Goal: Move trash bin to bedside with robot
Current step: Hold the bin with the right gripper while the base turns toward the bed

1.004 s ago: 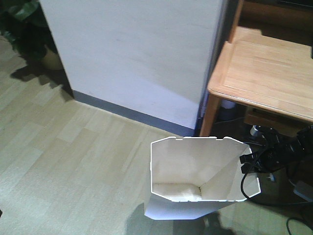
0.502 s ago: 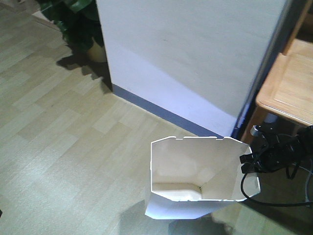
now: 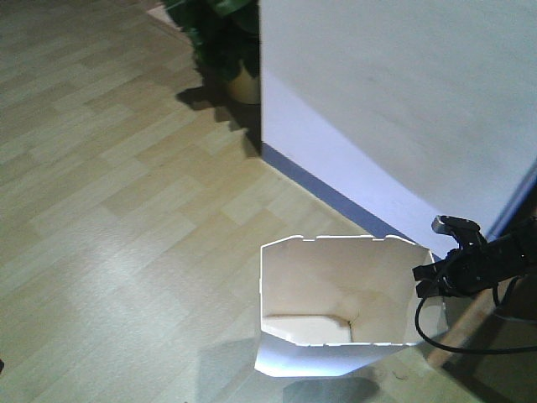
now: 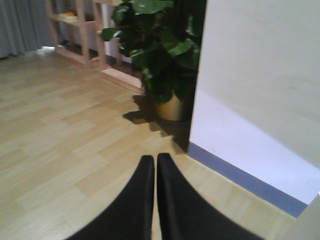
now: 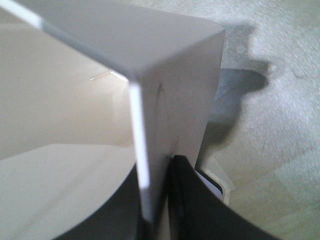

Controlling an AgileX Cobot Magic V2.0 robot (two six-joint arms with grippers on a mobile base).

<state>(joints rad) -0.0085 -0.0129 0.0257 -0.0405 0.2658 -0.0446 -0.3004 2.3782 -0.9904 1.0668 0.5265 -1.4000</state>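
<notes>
Pale wood-plank floor [image 3: 109, 210] runs up to a white wall [image 3: 403, 101] with a grey-blue skirting [image 3: 336, 197], and a potted plant [image 4: 165, 60] sits at the wall's corner. The trash bin [image 3: 336, 277] hangs from my right gripper, off the floor, near the foot of the wall. My right arm [image 3: 482, 264] reaches its right-hand side, the right jaws clamped on the rim wall (one finger inside, one outside). My left jaws are pressed together, holding nothing, above bare floor, pointing towards the plant.
</notes>
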